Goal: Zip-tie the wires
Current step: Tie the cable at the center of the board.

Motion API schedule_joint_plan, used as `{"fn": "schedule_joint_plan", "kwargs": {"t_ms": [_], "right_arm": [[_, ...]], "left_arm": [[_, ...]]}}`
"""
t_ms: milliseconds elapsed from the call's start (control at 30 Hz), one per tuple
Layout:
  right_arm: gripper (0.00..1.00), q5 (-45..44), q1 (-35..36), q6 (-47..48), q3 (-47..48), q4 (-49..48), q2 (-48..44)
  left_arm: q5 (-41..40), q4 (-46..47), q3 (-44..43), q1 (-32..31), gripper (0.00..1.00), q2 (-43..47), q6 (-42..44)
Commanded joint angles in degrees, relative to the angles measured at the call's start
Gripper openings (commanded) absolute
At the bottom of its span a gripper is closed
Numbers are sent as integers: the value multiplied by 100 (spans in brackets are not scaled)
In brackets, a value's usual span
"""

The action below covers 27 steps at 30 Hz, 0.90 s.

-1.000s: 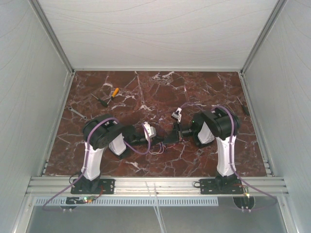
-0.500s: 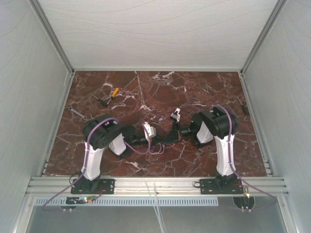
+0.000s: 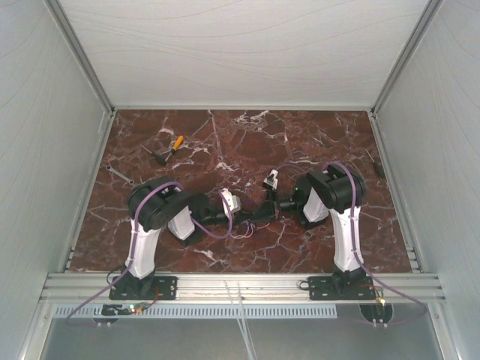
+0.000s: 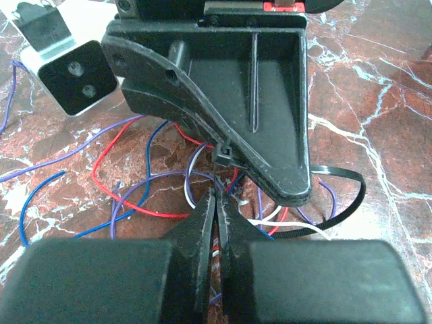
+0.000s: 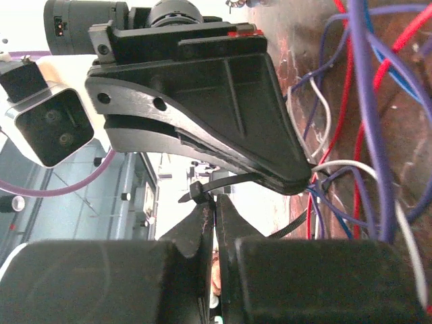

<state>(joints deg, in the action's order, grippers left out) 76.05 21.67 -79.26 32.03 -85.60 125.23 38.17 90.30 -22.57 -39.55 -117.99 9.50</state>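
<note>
The wires [image 4: 145,179] are thin red, blue, purple and white strands in loose loops on the marble. In the top view the wires [image 3: 244,229] lie between the two arms. My left gripper [image 4: 217,199] is shut on a bunch of these strands. A black zip tie [image 4: 341,202] loops around the strands, with its head [image 4: 223,152] just above my left tips. My right gripper [image 5: 216,202] is shut on the zip tie [image 5: 202,190] at its head. The two grippers meet tip to tip, the left gripper [image 3: 241,216] beside the right gripper [image 3: 262,213].
An orange-handled tool [image 3: 175,144] and a small metal wrench [image 3: 120,175] lie at the far left. A dark tool [image 3: 375,165] rests by the right wall. Loose pale zip ties [image 3: 240,304] hang over the front rail. White walls enclose the marble table [image 3: 315,135].
The right arm has shifted slightly to the left at the elbow. Both grippers stay shut at the same spot over the wires.
</note>
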Motion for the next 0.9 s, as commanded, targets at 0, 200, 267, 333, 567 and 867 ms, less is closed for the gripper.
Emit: {"fn": "schedule_joint_plan", "kwargs": {"t_ms": [0, 200, 267, 333, 567, 867], "right_arm": [[0, -47, 54, -283, 14, -747, 292], [0, -44, 91, -510, 148, -747, 414], [0, -73, 87, -570, 173, -747, 395], [0, -116, 82, -670, 203, -723, 429], [0, -253, 91, -794, 70, -529, 629], [0, -627, 202, -713, 34, 189, 753]], "left_arm": [[85, 1462, -37, -53, 0, 83, 166], [78, 1464, -37, -61, 0, 80, 182], [73, 1464, -37, -68, 0, 82, 184], [74, 1464, -34, -70, 0, 81, 193], [41, 1464, -33, -70, 0, 92, 184], [52, 1464, -20, -79, 0, 107, 204]]}}
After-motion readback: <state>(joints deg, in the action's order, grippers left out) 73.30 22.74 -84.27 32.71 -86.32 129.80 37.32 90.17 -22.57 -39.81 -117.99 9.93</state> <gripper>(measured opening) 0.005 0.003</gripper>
